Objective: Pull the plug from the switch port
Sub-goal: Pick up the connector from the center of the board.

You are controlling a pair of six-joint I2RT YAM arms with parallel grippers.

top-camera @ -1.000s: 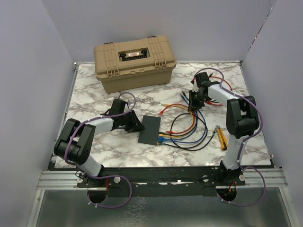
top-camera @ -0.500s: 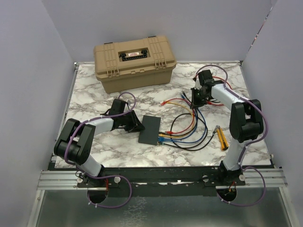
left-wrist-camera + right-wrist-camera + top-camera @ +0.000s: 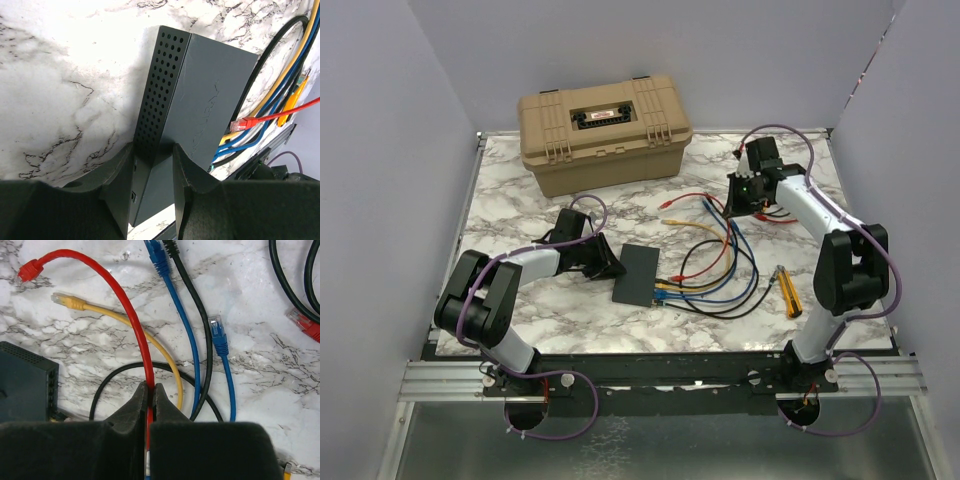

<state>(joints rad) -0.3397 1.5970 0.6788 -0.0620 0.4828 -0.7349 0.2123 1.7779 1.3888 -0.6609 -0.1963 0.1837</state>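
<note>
Switch position: the switch [image 3: 640,275] lies flat on the marble table [image 3: 510,180], just below the centre of the top view. Its port edge faces lower right, toward the tangle of leads.
Left gripper: the left gripper [image 3: 607,264] sits at the switch's upper left end. In the left wrist view its fingers [image 3: 120,185] straddle the near end of the box, one against the perforated side and one on the top face. The jaws are clamped on the switch.
Right gripper: the right gripper [image 3: 738,203] stands in the upper right of the top view, well apart from the switch. Its jaws are together, pinching the red cable [image 3: 125,310].
Red cable: it arcs from the fingers to the upper left of the right wrist view and ends in a loose plug [image 3: 29,270] held up above the marble.
Port edge: a red plug [image 3: 243,122] rests at the switch's far edge, right of centre in the left wrist view. Whether it is seated cannot be told.
Other leads: a yellow cable [image 3: 125,322], a blue cable [image 3: 190,340] and a black cable [image 3: 200,315] run beside the red one.
Toolbox: the tan toolbox [image 3: 605,135] is closed, at the top of the view and apart from both arms.
Tool: a yellow-handled tool [image 3: 786,290] lies lower right, near the right arm.
</note>
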